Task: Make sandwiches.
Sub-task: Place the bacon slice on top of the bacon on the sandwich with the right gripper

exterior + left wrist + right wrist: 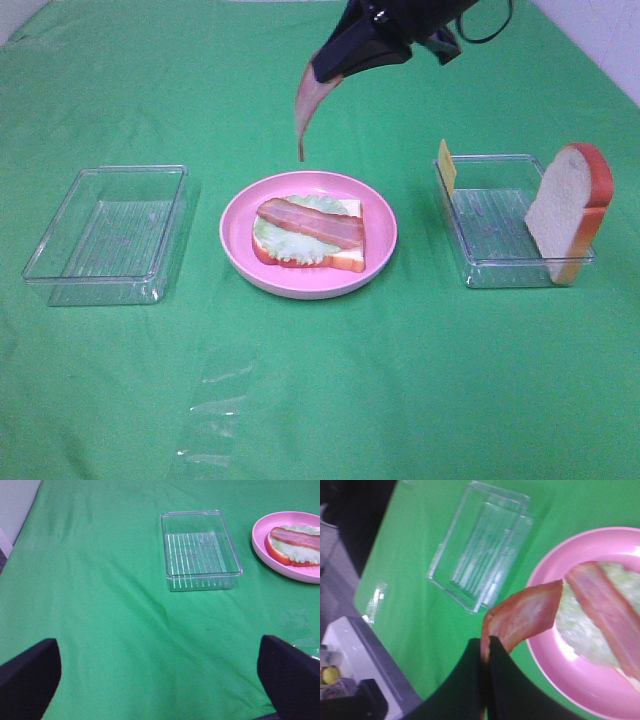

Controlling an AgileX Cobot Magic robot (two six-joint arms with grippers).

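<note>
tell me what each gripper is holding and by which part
The right gripper pinches a bacon strip by one end, the rest hanging free. The left gripper is open and holds nothing.

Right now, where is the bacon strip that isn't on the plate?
In the high view, the bacon strip dangles from the shut right gripper, in the air above the far edge of the pink plate, just left of centre.

Bright even light, soft shadows, glints on the clear tray [110, 235], right wrist view blurry.
</note>
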